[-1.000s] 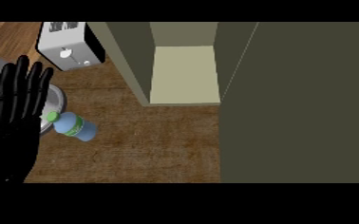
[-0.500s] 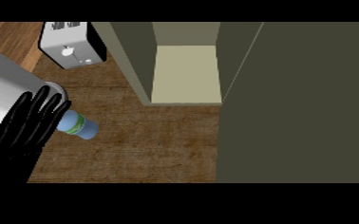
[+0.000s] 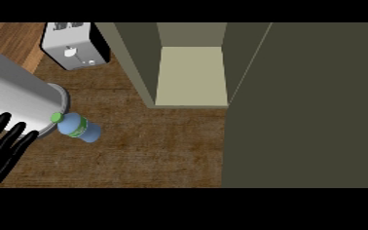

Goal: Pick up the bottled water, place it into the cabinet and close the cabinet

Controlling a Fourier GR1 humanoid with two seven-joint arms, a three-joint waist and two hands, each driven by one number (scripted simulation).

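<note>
Fingers (image 3: 16, 135) seemingly spread beside bottled water (image 3: 79, 127).

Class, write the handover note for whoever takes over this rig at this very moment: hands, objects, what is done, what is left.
Left hand: at the view's lower left, black fingers fairly straight, holding nothing, just left of the bottle. Right hand: not in view.
Small clear blue water bottle with green cap and label: on the brown wooden counter, not yet picked up.
Olive-green cabinet: open, pale shelf bare, door swung out at right.
Done: nothing.
Left: grasp the bottle, set it on the shelf, close the door.
</note>
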